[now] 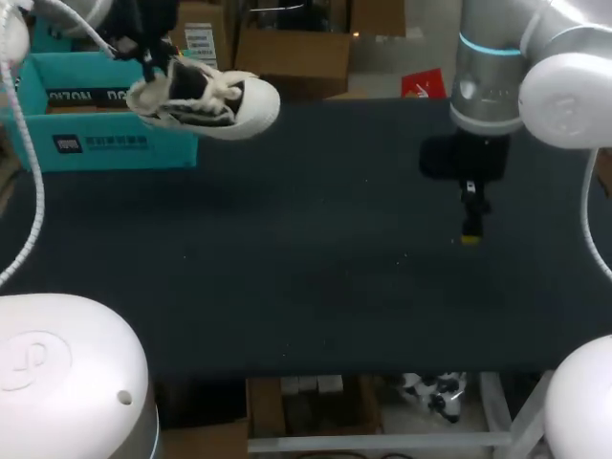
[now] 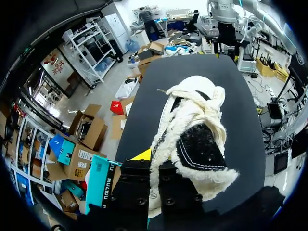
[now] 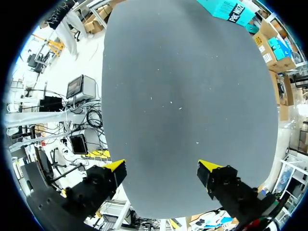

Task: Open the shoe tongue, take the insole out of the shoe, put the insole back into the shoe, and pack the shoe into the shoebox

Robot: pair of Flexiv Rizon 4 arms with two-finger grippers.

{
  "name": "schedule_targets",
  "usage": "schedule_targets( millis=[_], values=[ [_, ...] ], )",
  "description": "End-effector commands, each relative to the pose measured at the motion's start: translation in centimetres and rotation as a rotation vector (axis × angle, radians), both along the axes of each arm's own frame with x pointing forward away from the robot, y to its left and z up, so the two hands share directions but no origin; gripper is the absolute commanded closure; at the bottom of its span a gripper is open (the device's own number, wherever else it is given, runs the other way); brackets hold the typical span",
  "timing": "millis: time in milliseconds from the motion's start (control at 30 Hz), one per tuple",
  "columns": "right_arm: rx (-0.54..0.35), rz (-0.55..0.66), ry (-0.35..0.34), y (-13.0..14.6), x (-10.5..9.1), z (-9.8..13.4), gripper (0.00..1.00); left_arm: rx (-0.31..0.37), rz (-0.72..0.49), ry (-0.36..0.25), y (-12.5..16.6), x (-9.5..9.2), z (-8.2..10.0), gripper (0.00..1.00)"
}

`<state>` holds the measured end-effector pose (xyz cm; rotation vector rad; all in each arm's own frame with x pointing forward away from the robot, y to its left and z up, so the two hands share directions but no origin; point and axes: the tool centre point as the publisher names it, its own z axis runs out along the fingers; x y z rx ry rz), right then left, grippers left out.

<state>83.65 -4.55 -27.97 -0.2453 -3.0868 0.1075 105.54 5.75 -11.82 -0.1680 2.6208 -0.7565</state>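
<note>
1. Risk, as a judgement: the left gripper (image 2: 155, 169) holds the shoe (image 1: 206, 98) only by its soft, fleecy heel collar. The shoe could twist or slip out of that hold while being carried.
2. Second risk: the toe sticks out past the teal shoebox (image 1: 96, 134) toward the middle of the table (image 1: 316, 287). If the shoe is lowered from here, the toe or sole could catch on the box wall, tip the shoe or push the box.
3. Loose laces could drape over the box rim.
4. The left gripper's fingers are clamped on the heel collar, one on each side. The shoe hangs in the air over the table's far left corner, above the box's edge.
5. The right gripper (image 3: 161, 173) is spread wide and holds nothing, hovering above the table's right side.
6. The insole is not visible.
</note>
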Motion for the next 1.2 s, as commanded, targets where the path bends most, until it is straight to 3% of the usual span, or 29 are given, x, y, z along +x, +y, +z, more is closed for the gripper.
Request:
schedule_targets(
  millis=[33,133,333,600,867,1200],
  values=[
    [-0.001,0.0,0.005,0.0,0.0,0.1,0.0,0.003,-0.092,0.136,4.8,2.5,3.7,1.0],
    [-0.001,0.0,0.005,0.0,0.0,0.1,0.0,-0.018,-0.073,0.154,7.8,4.8,4.1,1.0],
    [-0.001,0.0,0.005,0.0,0.0,0.1,0.0,-0.031,-0.016,0.163,13.5,8.5,3.2,1.0],
    [-0.001,0.0,0.005,0.0,0.0,0.1,0.0,-0.027,-0.006,0.201,17.7,12.3,-0.3,1.0],
    [-0.001,0.0,0.005,0.0,0.0,0.1,0.0,0.009,0.021,0.228,20.0,13.8,-4.5,1.0],
    [-0.001,0.0,0.005,0.0,0.0,0.1,0.0,0.002,0.056,0.28,22.5,15.9,-6.5,1.0]
  ],
)
